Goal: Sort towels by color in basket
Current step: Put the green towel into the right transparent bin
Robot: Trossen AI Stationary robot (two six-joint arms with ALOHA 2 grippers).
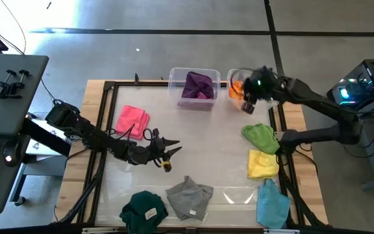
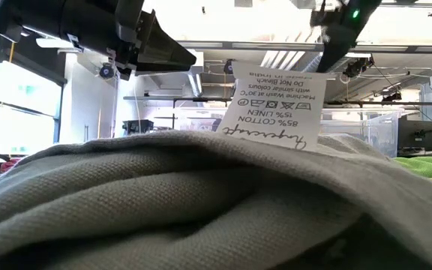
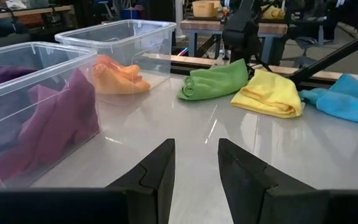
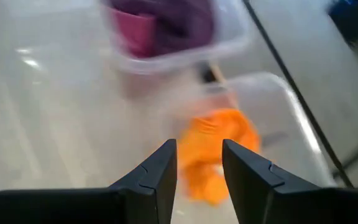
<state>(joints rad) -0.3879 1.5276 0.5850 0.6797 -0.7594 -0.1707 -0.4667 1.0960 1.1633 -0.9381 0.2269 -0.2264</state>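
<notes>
Two clear bins stand at the table's far edge. One [image 1: 175, 83] holds purple [image 1: 199, 84] and magenta [image 3: 67, 112] towels, the other [image 1: 231, 77] an orange towel [image 4: 213, 149]. My right gripper [image 4: 199, 149] hangs open above the orange towel, holding nothing. My left gripper [image 3: 196, 146] is open over the table's middle [image 1: 171, 151], also holding nothing. Flat on the table lie a pink towel [image 1: 133, 120] at the left, light green [image 1: 260, 136], yellow [image 1: 263, 164] and light blue [image 1: 273, 203] towels down the right, and grey [image 1: 190, 198] and dark green [image 1: 145, 208] towels near the front.
The grey towel [image 2: 201, 202] and its white care label [image 2: 276, 109] fill the low view. A dark metal frame [image 1: 109, 104] runs around the table top. Bare table lies between the pink towel and the light green one.
</notes>
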